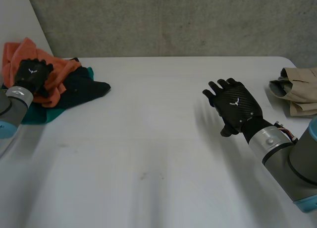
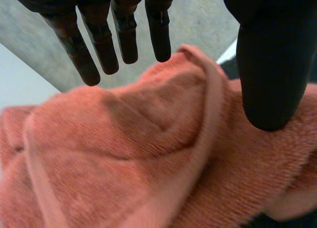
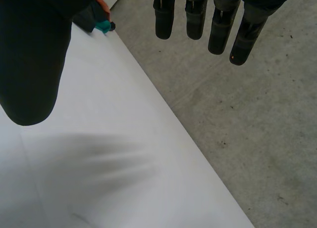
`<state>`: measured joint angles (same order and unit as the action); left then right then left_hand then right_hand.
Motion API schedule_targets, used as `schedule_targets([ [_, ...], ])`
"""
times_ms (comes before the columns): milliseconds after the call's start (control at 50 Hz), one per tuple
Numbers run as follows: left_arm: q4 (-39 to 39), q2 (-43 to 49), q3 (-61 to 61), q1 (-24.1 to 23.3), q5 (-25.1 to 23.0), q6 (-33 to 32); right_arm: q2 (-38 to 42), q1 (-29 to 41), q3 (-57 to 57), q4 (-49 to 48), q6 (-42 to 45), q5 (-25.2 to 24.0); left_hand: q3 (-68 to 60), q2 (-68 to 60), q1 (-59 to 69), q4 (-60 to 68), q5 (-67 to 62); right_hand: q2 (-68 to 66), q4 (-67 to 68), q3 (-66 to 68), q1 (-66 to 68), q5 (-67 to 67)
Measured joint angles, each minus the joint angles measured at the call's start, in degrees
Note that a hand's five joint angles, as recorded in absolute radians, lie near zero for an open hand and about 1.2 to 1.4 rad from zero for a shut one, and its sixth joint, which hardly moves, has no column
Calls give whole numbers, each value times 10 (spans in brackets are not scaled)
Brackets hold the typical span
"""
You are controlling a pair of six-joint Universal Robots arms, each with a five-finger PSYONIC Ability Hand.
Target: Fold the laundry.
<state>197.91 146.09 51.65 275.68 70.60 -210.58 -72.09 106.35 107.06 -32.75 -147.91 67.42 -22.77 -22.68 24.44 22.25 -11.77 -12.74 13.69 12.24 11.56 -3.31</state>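
So, a crumpled orange terry towel (image 1: 63, 72) tops a laundry heap at the far left corner of the white table (image 1: 148, 153). It lies over a dark navy-black cloth (image 1: 86, 86), with a teal cloth (image 1: 42, 116) at the bottom. Nothing in the heap is folded or even spread flat. One tan folded cloth (image 1: 299, 89) lies at the table's far right edge and looks like a finished piece. My read: one item done, three left, orange towel likely next.

The heap has no clean long axis. Roughly it stretches from the left edge toward the table's middle, and the dark cloth's tip points that way. In the left wrist view a thick hem of the towel runs from under the palm toward the fingertips.

The robot's left hand (image 1: 32, 73) is on top of the towel. Its fingers (image 2: 101, 44) are straight, slightly spread and clear of the cloth. The thumb (image 2: 270, 64) is close to or on the towel, cannot tell which; nothing is pinched. The robot's right hand (image 1: 237, 105) hovers above bare table right of the middle, well apart from both cloth piles, fingers relaxed and spread, holding nothing.
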Motion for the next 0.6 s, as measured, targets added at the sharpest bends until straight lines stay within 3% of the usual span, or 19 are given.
schedule_targets([
  [220,-10,44,-36,0,2,0,16,-1,-3,0,1,-2,-23,-23,13,23,-28,0,0,0,0,0],
  [280,-9,69,-68,0,6,-1,21,-1,-5,0,3,-3,-105,-105,102,111,-114,0,0,0,0,0],
  [300,-9,74,-74,0,7,-1,22,-1,-5,0,4,-3,-196,-205,184,203,-202,0,0,0,0,0],
  [400,-6,91,-97,-1,10,-2,26,-1,-6,0,5,-3,-354,-379,334,366,-364,0,0,0,0,0],
  [420,0,93,-102,-4,16,-3,27,-2,-7,0,5,-3,-436,-450,370,441,-429,0,0,0,0,0],
  [500,13,80,-99,-12,30,-3,28,-4,-8,0,5,-2,-447,-456,370,454,-429,0,0,0,0,0],
  [600,70,-12,-28,-51,81,11,27,-4,-8,0,5,0,-447,-457,370,462,-429,0,0,0,0,0],
])
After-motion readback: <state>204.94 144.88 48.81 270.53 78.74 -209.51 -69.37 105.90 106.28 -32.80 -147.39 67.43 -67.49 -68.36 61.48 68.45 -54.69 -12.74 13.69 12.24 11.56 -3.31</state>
